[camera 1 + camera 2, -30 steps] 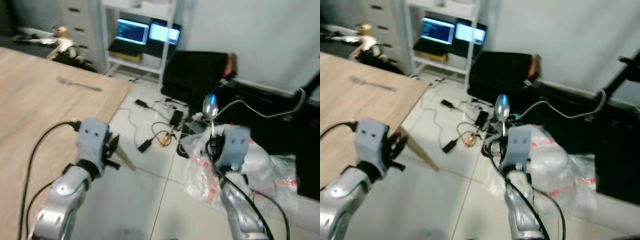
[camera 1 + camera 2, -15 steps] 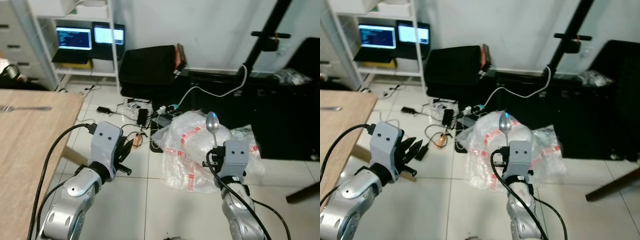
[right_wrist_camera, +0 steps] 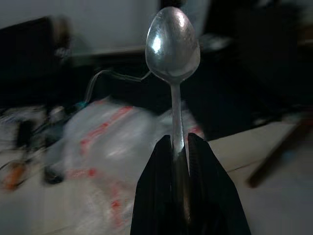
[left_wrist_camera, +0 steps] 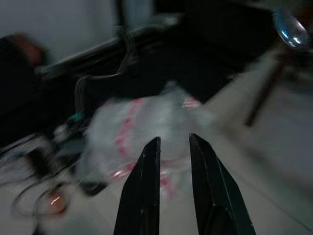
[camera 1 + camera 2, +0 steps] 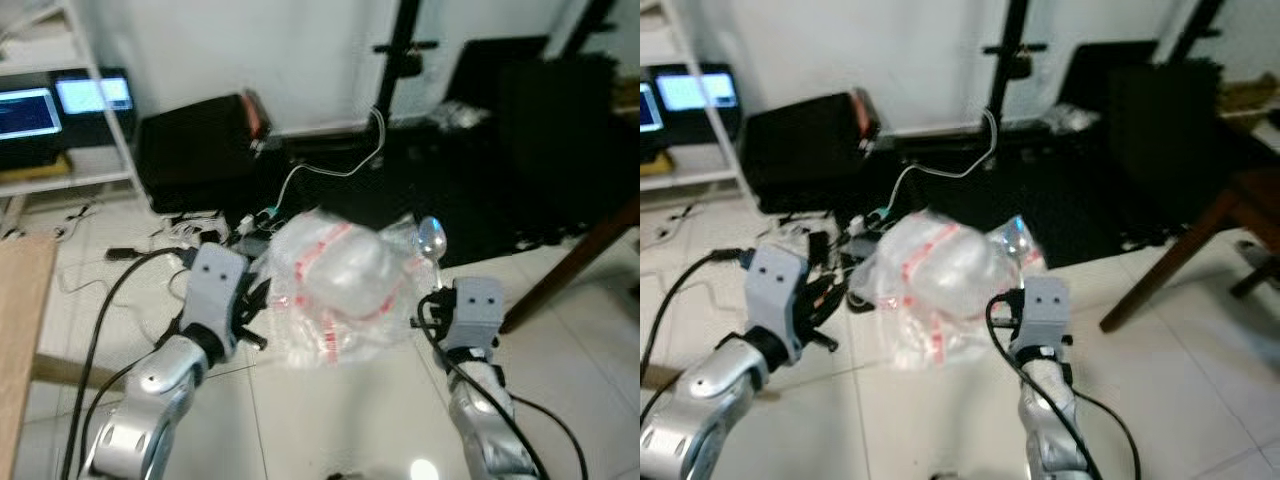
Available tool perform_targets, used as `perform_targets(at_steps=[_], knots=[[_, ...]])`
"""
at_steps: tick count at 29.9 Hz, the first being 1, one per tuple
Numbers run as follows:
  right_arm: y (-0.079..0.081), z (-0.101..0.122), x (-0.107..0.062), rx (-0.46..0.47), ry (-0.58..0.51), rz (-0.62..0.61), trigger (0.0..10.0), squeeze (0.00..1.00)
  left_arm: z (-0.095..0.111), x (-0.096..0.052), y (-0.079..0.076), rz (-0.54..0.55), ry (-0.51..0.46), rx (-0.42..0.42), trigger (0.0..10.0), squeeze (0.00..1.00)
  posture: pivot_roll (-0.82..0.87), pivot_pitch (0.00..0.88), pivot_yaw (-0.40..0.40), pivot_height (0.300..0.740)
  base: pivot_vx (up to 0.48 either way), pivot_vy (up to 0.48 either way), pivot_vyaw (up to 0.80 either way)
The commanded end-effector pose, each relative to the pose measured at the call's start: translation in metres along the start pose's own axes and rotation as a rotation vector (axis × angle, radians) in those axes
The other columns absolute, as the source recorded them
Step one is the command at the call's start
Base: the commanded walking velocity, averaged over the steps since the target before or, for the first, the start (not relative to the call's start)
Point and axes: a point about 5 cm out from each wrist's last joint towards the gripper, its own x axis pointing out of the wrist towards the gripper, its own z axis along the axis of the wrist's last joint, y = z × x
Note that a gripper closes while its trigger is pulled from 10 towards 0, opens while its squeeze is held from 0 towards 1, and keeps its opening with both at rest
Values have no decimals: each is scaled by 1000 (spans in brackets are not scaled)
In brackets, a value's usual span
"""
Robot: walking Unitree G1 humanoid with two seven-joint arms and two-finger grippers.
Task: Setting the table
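Table [image 5: 18, 330] edge at far left, just beside the left arm. Left hand [image 4: 173, 147] empty, fingers slightly apart, aimed at the plastic bag [image 5: 345, 285] on the floor. Right hand [image 3: 179, 143] is clamped on the spoon [image 3: 173, 44] handle, long axis upright, bowl on top. Judgement: the dark table to set lies right of the spoon, so a turn right is needed.

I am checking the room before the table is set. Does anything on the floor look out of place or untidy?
Yes. A crumpled clear plastic bag with red print lies on the white tiled floor, beside loose black cables. It looks like litter. The right gripper holds a silver metal spoon upright; the left gripper holds nothing.
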Motion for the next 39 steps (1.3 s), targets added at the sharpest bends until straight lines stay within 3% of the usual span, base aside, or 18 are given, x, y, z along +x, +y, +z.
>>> perform_targets(at_steps=[1, 28, 39], knots=[[0, 0, -2, 1, -7, -8, 10000, 0, -6, -1, 0, -1, 19, -5, 10000, 0, 10, 61, 43, 740, 0, 0, -800], [1, 6, 0, 6, -29, -14, 10000, 0, -2, 2, 2, -4, 0, -14, 10000, 0, 7, 54, 44, 740, 0, 0, -800], [-1, 11, 1, 10, -41, -20, 10000, 0, 12, 4, 5, 2, -76, -91, 10000, 0, 2, 61, 43, 740, 0, 0, -800]])
